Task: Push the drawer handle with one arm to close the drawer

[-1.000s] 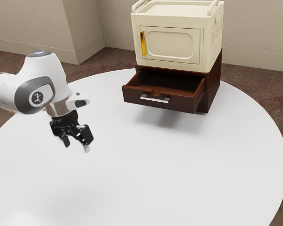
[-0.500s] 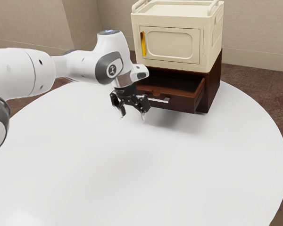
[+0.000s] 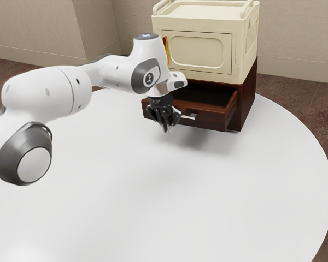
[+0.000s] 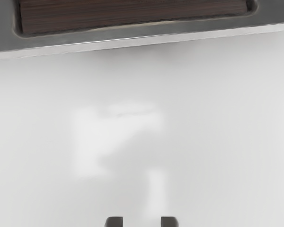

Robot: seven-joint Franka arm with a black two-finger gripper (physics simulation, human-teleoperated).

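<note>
Drawer (image 3: 212, 119) | dark brown | standing open | handle (image 3: 191, 115) silver, on its front

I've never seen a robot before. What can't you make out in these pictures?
- Handle's near end: exterior view; behind the gripper. Whether they touch: can't tell.
- Drawer floor: exterior view; partly behind the drawer's front, and dark.
- Yellow door handle: exterior view; lower part behind the arm.
- Arm's base: exterior view; cut off by the left edge.
- Grey-rimmed brown shape: wrist view; cut off by the upper edge.
</note>
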